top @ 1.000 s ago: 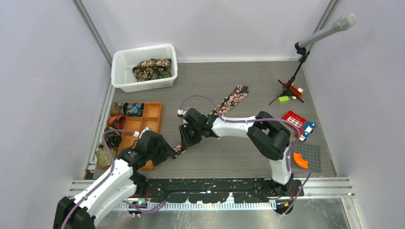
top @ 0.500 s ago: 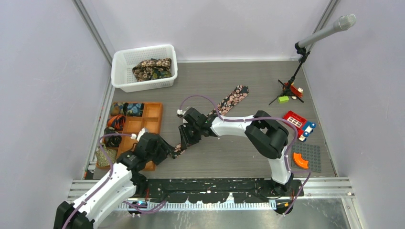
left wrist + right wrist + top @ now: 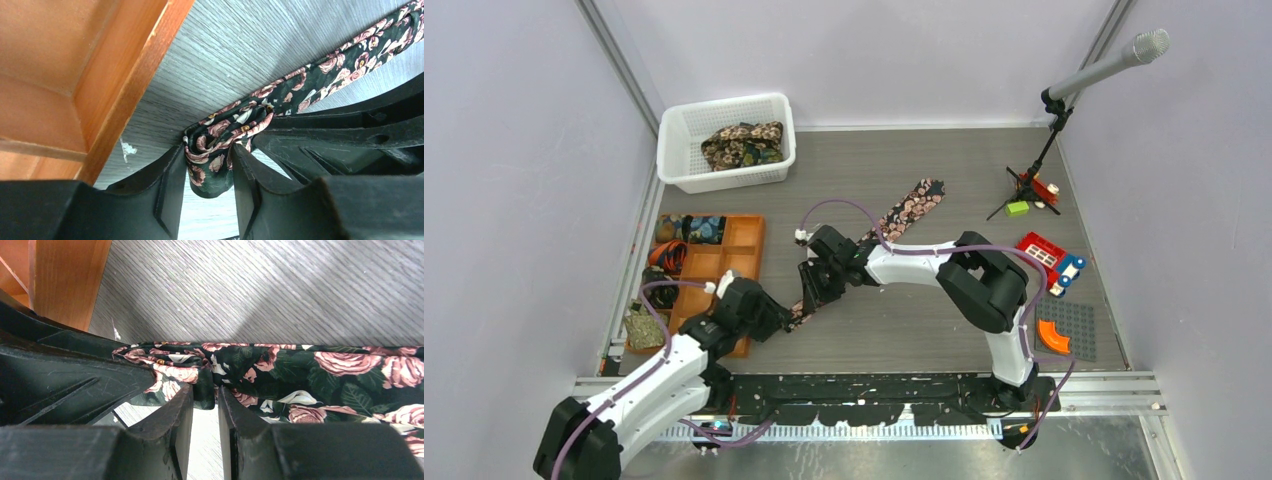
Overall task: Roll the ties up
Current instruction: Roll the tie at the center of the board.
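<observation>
The black floral tie (image 3: pixel 906 210) lies flat on the table (image 3: pixel 984 160) in a diagonal line. Its wide end is far and to the right. Its narrow end is near and to the left, just beside the orange tray (image 3: pixel 746 232). The narrow end is folded over on itself into a small first turn.

The left gripper (image 3: pixel 774 318) sits at that folded end. In its wrist view the fingers (image 3: pixel 167 190) stand one at each side of the fold and press on the fabric, which fills the gap between them. The right gripper (image 3: pixel 810 290) sits just beyond it along the tie. Its fingers (image 3: pixel 180 425) stand close together, with one edge of the fabric pinched between the tips.

Handling, as judged: the tie is light, thin and limp, and probably smooth-faced. It has no stiffness to keep a turn in place, so a released coil is likely to spring loose. Take hold at the folded core, across the full width, not at one edge. Keep the free length straight and flat, because a pull on one edge is likely to skew the roll.
</observation>
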Robot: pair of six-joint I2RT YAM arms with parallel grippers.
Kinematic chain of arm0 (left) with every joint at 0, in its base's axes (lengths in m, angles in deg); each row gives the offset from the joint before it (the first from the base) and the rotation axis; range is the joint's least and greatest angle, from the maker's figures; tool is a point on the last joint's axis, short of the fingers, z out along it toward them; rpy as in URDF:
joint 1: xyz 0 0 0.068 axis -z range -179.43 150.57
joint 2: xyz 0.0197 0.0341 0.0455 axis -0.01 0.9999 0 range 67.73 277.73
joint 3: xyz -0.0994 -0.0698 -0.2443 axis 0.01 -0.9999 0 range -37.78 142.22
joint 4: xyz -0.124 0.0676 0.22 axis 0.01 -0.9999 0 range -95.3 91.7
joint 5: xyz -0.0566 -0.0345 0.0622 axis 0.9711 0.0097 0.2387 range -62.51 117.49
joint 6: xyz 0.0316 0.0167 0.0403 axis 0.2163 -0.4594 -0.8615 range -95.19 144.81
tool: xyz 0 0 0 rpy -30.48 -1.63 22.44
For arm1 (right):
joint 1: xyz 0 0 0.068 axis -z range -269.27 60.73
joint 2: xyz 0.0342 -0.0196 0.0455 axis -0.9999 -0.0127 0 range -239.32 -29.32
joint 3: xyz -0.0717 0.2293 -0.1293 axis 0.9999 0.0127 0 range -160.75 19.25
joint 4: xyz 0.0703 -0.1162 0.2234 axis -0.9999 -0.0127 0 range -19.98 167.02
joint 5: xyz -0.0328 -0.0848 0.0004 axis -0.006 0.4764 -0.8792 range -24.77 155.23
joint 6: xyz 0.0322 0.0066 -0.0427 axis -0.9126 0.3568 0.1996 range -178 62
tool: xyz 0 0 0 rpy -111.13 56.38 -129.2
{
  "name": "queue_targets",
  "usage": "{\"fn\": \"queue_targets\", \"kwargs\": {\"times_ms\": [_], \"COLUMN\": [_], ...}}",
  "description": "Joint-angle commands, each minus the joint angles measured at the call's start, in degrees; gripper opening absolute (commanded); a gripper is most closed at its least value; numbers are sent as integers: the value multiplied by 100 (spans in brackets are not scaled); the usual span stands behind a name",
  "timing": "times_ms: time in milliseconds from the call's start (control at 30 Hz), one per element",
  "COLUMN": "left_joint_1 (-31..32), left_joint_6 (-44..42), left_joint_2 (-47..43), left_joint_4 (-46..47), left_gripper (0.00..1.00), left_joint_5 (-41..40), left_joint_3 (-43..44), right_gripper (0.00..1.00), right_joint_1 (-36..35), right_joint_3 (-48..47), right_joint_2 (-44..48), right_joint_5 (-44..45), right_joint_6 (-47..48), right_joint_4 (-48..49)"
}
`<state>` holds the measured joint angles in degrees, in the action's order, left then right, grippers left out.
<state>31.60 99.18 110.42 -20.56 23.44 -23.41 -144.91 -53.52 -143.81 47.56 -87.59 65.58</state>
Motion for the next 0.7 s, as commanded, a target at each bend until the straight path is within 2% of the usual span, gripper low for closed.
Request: {"fn": "queue_targets", "kwargs": {"times_ms": [0, 233, 467, 667], "left_joint_1": [97, 192, 209, 205], "left_joint_6": [142, 143, -14, -168], "left_joint_2": [146, 365, 312, 117], "left_joint_4": [304, 279, -519, -1449], "left_gripper": [36, 1, 0, 0], "left_joint_5": [-271, -376, -367, -461], "left_joint_3": [-165, -111, 338, 903], "right_gripper": [30, 30, 38, 37], "right_joint_1": [21, 18, 25, 18], "right_joint_3": [-62, -65, -612, -808], "right_joint_2": [-41, 47, 487, 715], "right_joint_5": [19, -43, -27, 85], "right_joint_6": [99, -1, -28, -120], "right_joint_4": [121, 168, -259, -453]}}
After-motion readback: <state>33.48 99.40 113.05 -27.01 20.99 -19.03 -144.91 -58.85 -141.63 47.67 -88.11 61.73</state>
